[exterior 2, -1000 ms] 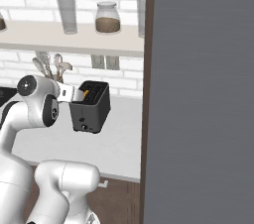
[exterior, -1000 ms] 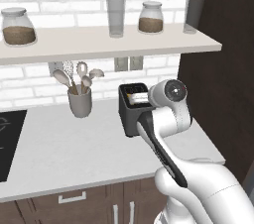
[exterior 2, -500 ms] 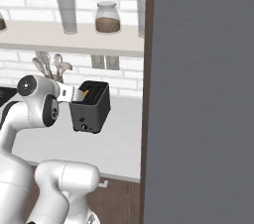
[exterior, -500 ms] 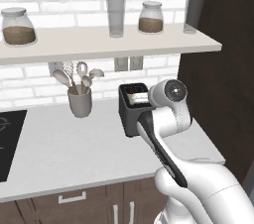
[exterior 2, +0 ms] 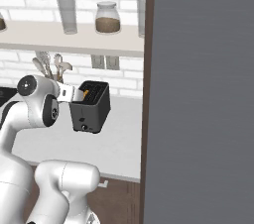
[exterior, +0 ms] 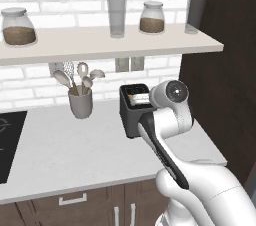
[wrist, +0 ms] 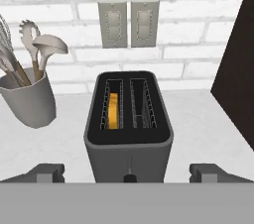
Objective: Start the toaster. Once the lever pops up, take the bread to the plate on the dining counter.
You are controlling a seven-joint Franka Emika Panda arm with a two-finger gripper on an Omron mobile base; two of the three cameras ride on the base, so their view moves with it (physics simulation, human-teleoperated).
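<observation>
The toaster (wrist: pixel 129 129) is seen on the desk (wrist: pixel 198 119), the bread (wrist: pixel 114 110) sunk in its nine-o'clock slot. The gripper (wrist: pixel 128 173) is held wide open. Light, brittle toast is best pinched across its faces.

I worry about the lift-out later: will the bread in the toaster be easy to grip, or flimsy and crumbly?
The bread stands on edge low in the toaster's left slot, so little probably shows to pinch. A thin slice likely weighs little and could crumble under a hard squeeze. The gripper is open in front.
</observation>
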